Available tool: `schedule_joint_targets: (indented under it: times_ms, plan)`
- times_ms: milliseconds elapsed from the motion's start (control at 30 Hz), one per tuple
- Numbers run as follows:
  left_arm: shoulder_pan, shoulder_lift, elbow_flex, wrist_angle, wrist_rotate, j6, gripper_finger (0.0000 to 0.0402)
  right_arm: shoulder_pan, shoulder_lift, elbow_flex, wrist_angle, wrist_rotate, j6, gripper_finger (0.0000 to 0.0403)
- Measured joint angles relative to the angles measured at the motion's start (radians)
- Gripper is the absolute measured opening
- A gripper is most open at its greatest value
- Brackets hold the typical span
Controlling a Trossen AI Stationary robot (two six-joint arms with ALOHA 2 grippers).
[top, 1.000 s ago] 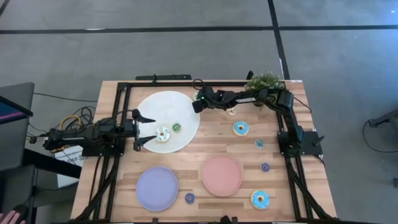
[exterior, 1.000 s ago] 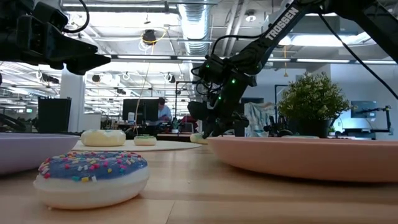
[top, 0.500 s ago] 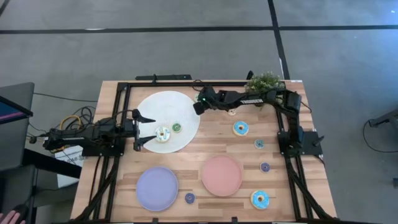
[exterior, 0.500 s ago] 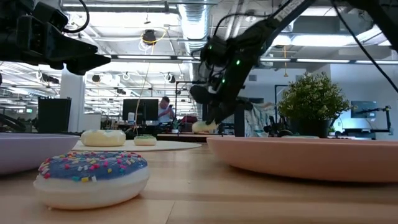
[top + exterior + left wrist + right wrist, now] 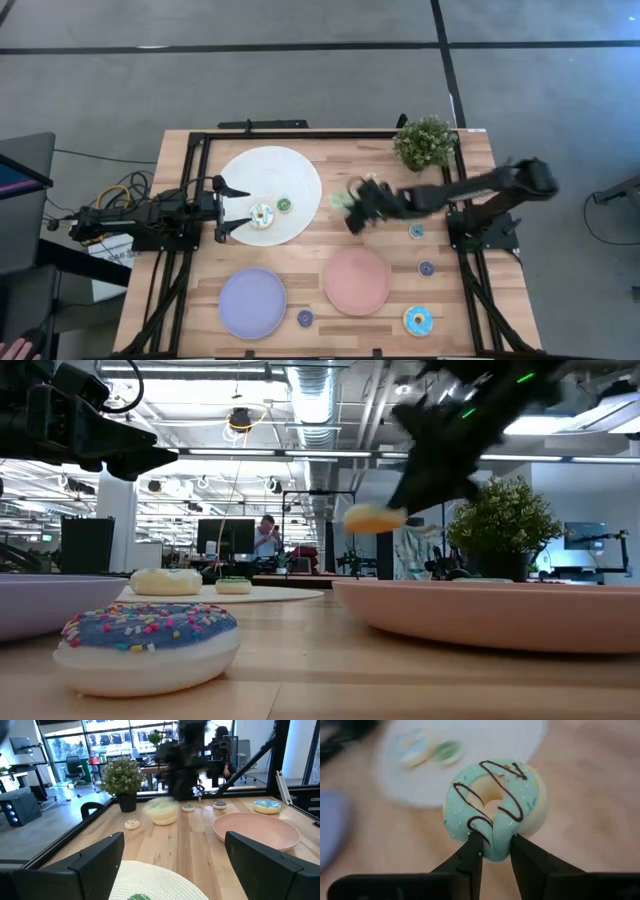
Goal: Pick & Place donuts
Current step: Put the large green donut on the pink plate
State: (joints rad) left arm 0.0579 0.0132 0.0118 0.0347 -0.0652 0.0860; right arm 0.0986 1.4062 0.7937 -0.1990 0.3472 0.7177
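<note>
Carrying a mint donut (image 5: pixel 495 807) pinched in the right claw (image 5: pixel 492 851) above the tabletop (image 5: pixel 350 240), two donuts on the white disc (image 5: pixel 250 165), several left, left claw (image 5: pixel 232 208) waiting open.

open: bare wood beside pink plate (image 5: pixel 356 282) | blocked: potted plant (image 5: pixel 425 142) (far corner); left gripper (image 5: pixel 222 208) over white disc (image 5: pixel 270 192)

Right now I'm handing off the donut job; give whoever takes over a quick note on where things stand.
Right gripper: shut on a mint green donut, carried in the air between the white disc and the pink plate.
Left gripper: open, hovering at the white disc's left edge.
Done: two donuts lie on the white disc.
Left: six more donuts on the table; the pink plate and lilac plate hold none.
</note>
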Motion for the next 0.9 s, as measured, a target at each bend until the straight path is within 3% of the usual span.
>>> schedule_joint_targets:
  times_ms: [200, 433, 633, 900]
  plan:
    - [0.0, 0.0, 0.0, 0.0, 0.0, 0.0, 0.034, 0.291, -0.125, -0.119, 0.003, 0.177, 0.214, 0.0086]
    - [0.0, 0.0, 0.0, 0.0, 0.001, 0.0, 0.034, 0.554, -0.067, -0.167, 0.077, 0.357, 0.367, 0.0086]
    - [0.0, 0.0, 0.0, 0.0, 0.001, 0.0, 0.034, 0.676, 0.081, -0.166, 0.096, 0.419, 0.534, 0.0086]
    - [0.0, 0.0, 0.0, 0.0, 0.001, 0.0, 0.034, 0.741, 0.24, -0.166, 0.126, 0.438, 0.672, 0.0086]
